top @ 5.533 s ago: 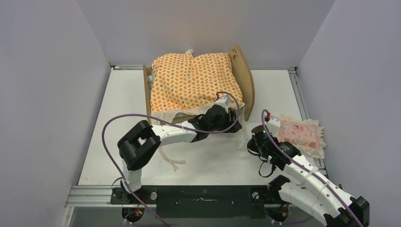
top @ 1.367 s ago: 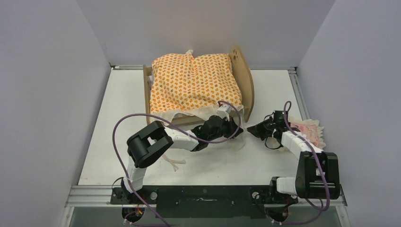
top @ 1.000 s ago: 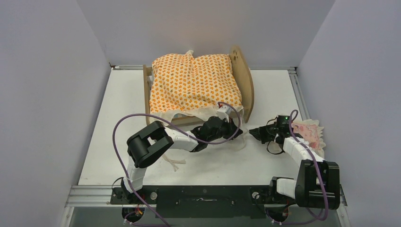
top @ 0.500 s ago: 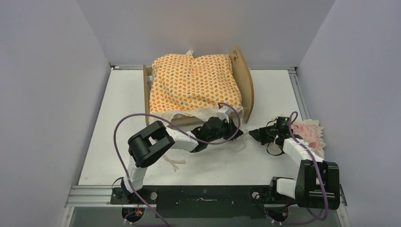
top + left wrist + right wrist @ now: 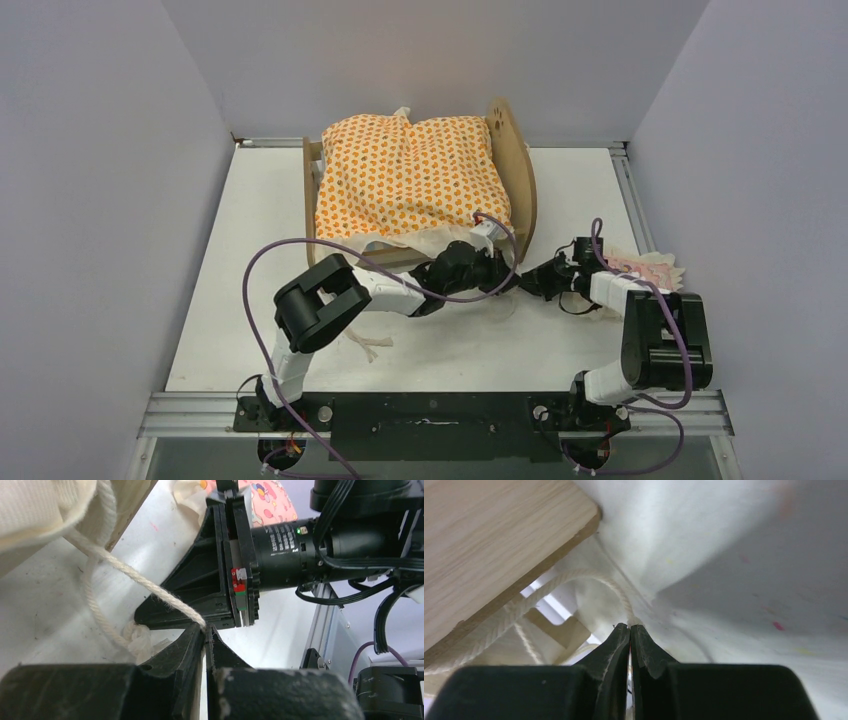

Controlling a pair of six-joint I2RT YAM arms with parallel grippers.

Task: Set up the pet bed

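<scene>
Currently, the pet bed [image 5: 522, 180] stands at the far centre of the surface [image 5: 600, 190], carrying the orange mattress [image 5: 410, 180]. Beside its near right corner, the left gripper [image 5: 205, 630] and right gripper [image 5: 629, 628] are each fully closed, pinching the white cord [image 5: 125, 572].

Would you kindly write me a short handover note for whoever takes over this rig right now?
Left end effector: shut on a white cord by the bed's near right corner.
Right end effector: shut on cord there too, facing the left one.
Pet bed: at the back of the table, orange mattress lying on it.
Pink pillow: on the table right of the bed.
Done: mattress on. Left: probably tying the cords, then placing the pillow.
</scene>
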